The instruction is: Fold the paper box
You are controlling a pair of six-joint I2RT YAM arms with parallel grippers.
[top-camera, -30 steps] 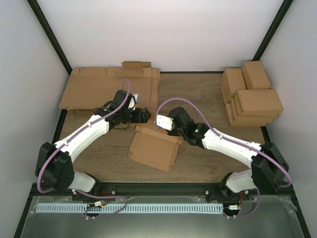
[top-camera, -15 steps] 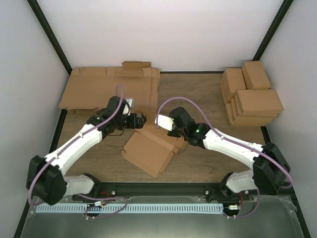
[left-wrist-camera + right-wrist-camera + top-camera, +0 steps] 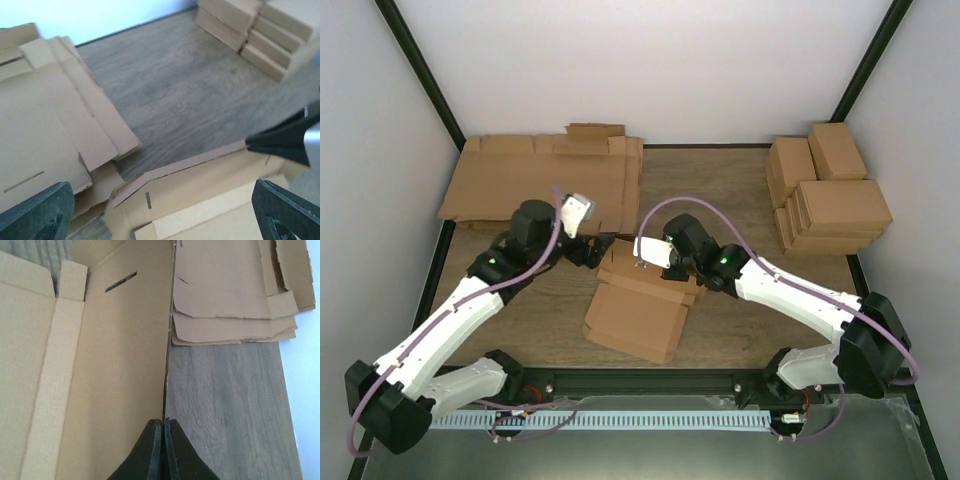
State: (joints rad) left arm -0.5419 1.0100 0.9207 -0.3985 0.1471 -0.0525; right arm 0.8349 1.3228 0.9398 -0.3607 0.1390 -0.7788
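Since a second ago, your right tool [image 3: 162, 426] has closed fully on the thin upright wall of the paper box [image 3: 635, 305]. The box has also turned a little where it lies mid-tabletop [image 3: 760, 200]. Your left tool [image 3: 160, 215] stands spread wide at the box's far-left corner, holding nothing, with the box's wall showing between its fingers [image 3: 37, 210]. Flat cardboard sheets [image 3: 545, 175] lie beyond the box to its left. Finished boxes [image 3: 830, 200] are stacked well off to its right.

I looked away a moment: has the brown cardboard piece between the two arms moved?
Yes. The paper box has slid slightly toward the arms. In the top view, its near edge now lies closer to the front rail of the table.
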